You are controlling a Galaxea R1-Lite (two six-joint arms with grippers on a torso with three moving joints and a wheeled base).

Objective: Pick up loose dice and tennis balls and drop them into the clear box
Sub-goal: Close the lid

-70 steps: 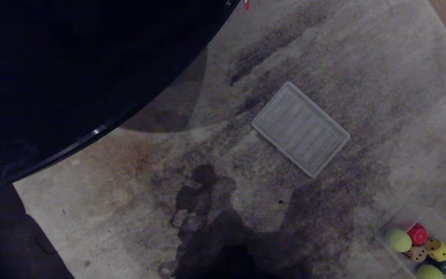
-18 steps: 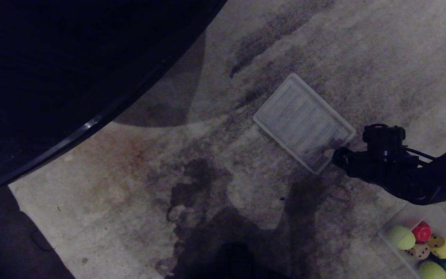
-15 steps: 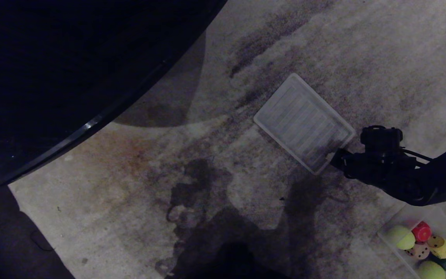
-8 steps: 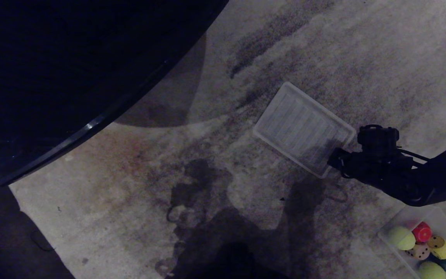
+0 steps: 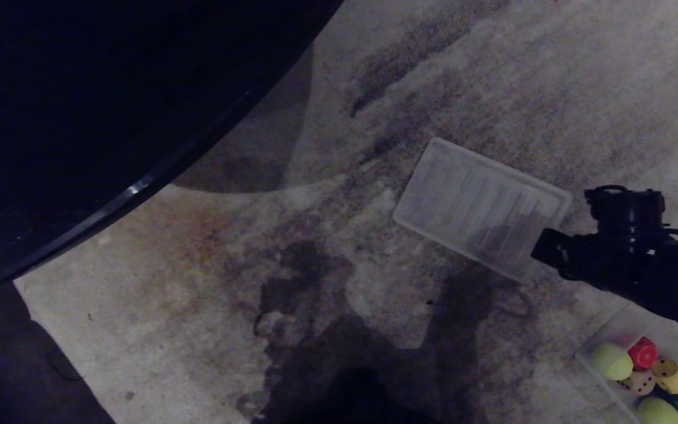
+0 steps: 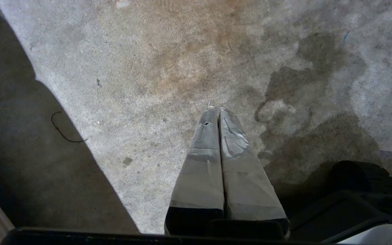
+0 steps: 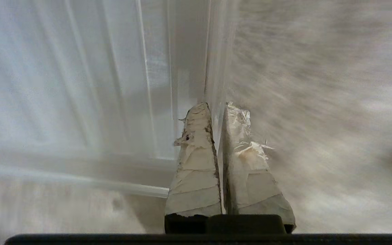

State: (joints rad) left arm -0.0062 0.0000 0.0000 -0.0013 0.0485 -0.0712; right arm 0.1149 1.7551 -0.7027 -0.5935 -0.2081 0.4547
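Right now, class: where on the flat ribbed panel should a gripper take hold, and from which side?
Take the flat ribbed panel by its thin raised rim, near the corner facing the right gripper, coming in low from that side. It is broad and shallow, too wide to span, so only the edge lip fits between the fingers. The right gripper is shut on that rim.

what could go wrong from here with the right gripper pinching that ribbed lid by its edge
1. The right gripper is shut on only the thin rim of the ribbed lid, near one corner, so the lid may slip out or swing as it is carried.
2. The clear box lies close beside that arm, already holding the dice and tennis balls; a dangling lid could knock it or land crooked.
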